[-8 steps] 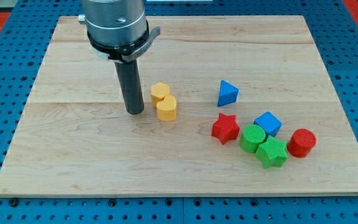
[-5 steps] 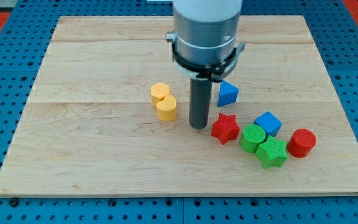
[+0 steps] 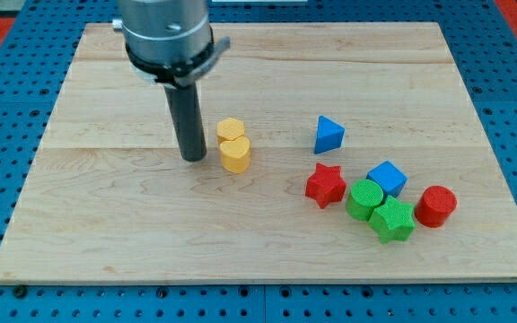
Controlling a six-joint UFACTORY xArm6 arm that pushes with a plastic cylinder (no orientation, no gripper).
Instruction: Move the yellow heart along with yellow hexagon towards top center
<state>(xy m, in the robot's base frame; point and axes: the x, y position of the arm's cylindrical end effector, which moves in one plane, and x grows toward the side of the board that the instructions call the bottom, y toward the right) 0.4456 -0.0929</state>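
Note:
The yellow hexagon (image 3: 230,130) and the yellow heart (image 3: 235,155) stand touching each other left of the board's middle, the heart just below the hexagon. My tip (image 3: 193,158) rests on the board a short way to the view's left of the heart, with a small gap between them. The dark rod rises from it to the grey arm housing at the view's top left.
A blue triangular block (image 3: 328,135) stands right of centre. Lower right holds a cluster: red star (image 3: 326,185), blue cube (image 3: 387,178), green cylinder (image 3: 364,198), green star (image 3: 392,220), red cylinder (image 3: 436,205). The wooden board (image 3: 97,224) lies on a blue pegboard.
My tip swung from left of the yellow pair to their right near the red star, then back to their left. The yellow heart now sits slightly closer under the hexagon.

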